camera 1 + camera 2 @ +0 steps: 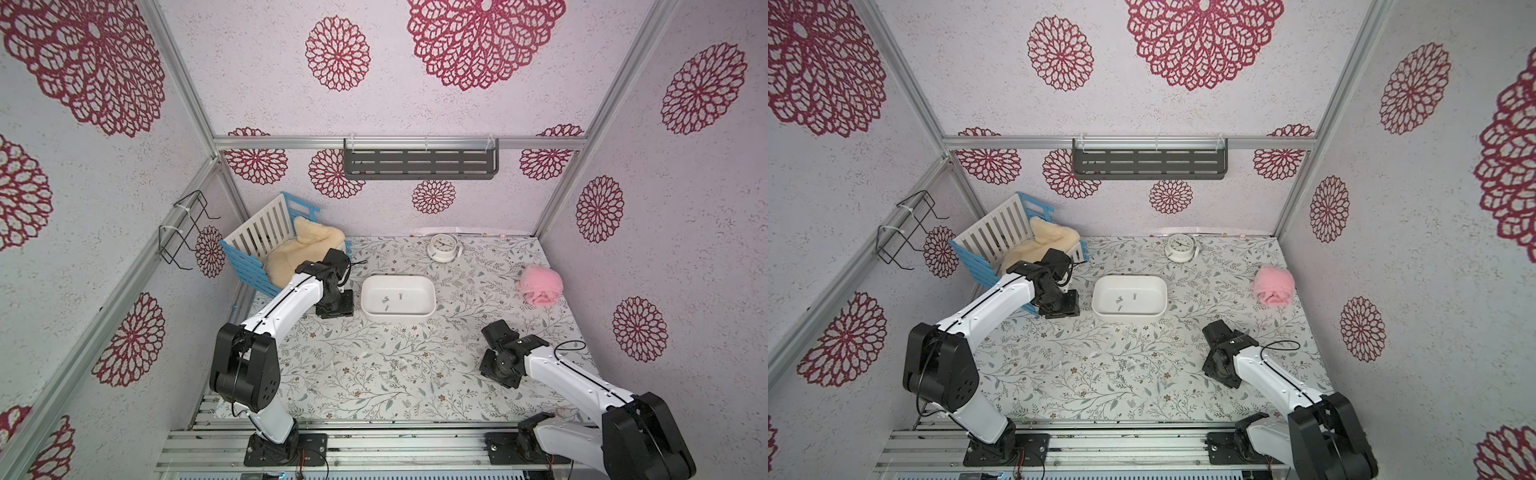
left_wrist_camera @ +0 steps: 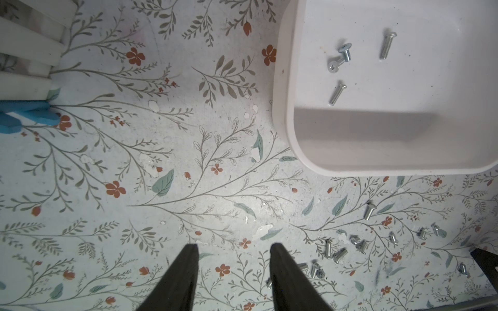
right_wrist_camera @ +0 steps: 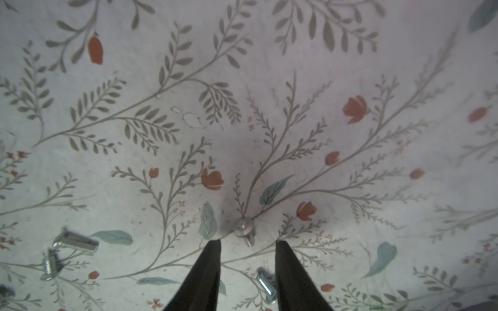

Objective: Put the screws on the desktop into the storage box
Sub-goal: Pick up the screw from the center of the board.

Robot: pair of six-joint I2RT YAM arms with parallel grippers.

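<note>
Lying scattered on desktop (image 2: pixel 188 161): tiny silver screws (image 2: pixel 369 211), four in white storage box (image 2: pixel 281 80); both jaws parted, empty.

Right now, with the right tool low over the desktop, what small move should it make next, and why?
Probably ease the right tool forward until the screw, lying on the desktop just ahead of its tips, sits between the open jaws; nothing is gripped yet, and the screw is already nearly centred.
</note>
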